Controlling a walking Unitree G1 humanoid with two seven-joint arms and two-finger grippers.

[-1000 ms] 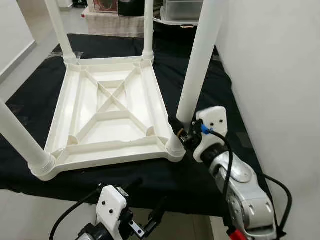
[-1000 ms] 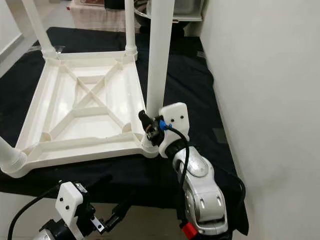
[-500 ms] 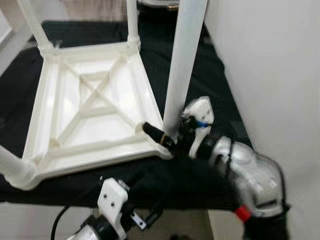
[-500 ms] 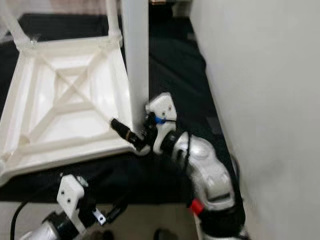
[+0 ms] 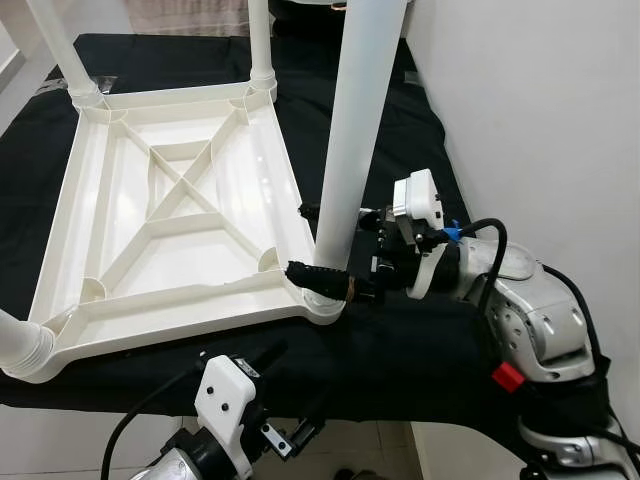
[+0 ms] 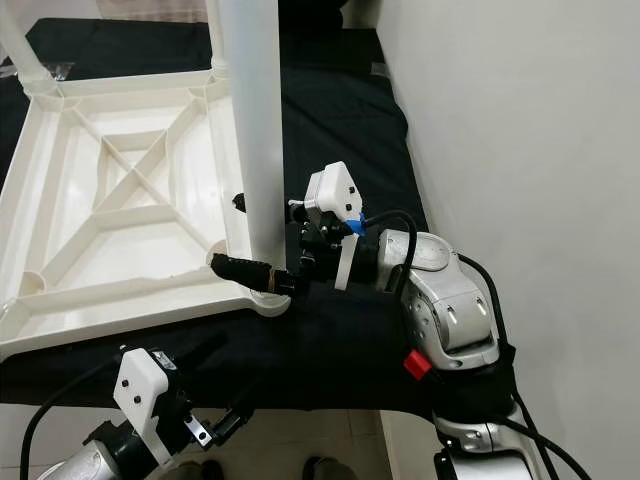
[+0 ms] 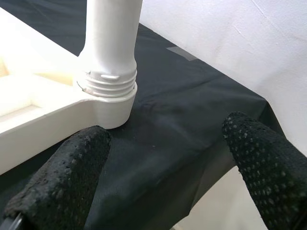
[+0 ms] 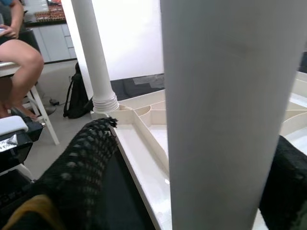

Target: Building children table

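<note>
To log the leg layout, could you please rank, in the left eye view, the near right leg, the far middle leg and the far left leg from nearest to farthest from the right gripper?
1. Near right leg, between the right gripper's fingers.
2. Far middle leg, at the tabletop's far corner.
3. Far left leg, at the far left corner.

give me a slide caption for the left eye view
Right gripper straddles a leg of the upturned table on black cloth.

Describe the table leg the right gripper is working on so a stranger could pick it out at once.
On the black cloth lies a white table top, upside down, with a leg at each corner. The wanted leg stands at the corner nearest the white wall. Unlike the others, it has the right gripper set around its shaft.
</note>
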